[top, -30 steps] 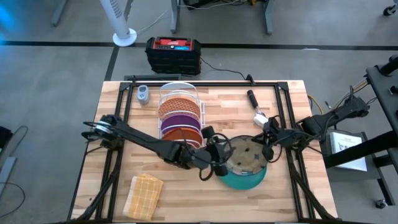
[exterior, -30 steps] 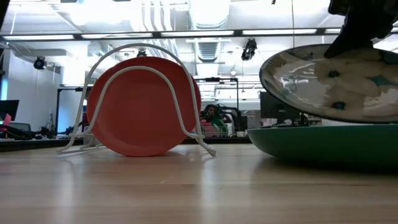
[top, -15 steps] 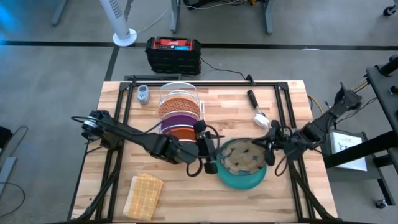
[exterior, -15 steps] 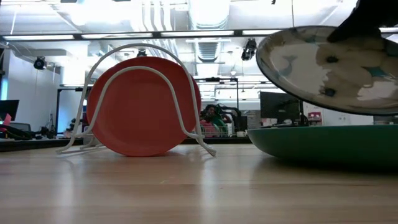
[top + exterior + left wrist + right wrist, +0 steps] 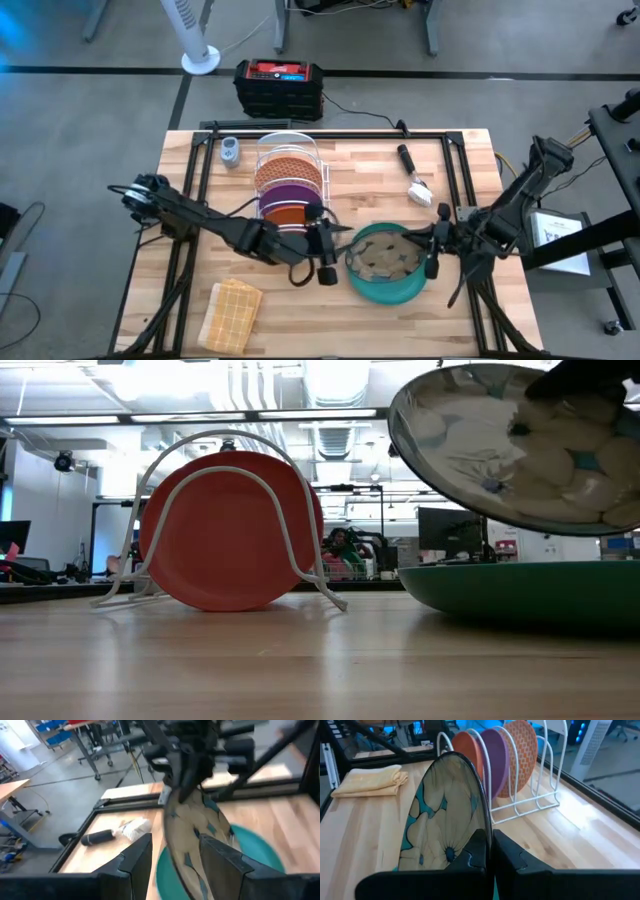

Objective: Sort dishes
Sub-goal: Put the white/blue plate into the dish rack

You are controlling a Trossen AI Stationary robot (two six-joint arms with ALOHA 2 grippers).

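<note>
On the wooden table (image 5: 200, 200), your right gripper (image 5: 432, 252), clamped on the floral plate (image 5: 385, 258), is tipping it steeper off the teal plate (image 5: 385, 290) toward the wire rack (image 5: 290, 150) while your left gripper (image 5: 325, 252) is backing off open-fingered and empty, so a handover to it looks next.

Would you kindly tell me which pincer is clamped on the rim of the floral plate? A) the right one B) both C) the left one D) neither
A: the right pincer is shut on the floral plate at its rim, lifting it tilted above the teal plate, while the left pincer stands open beside it.
</note>
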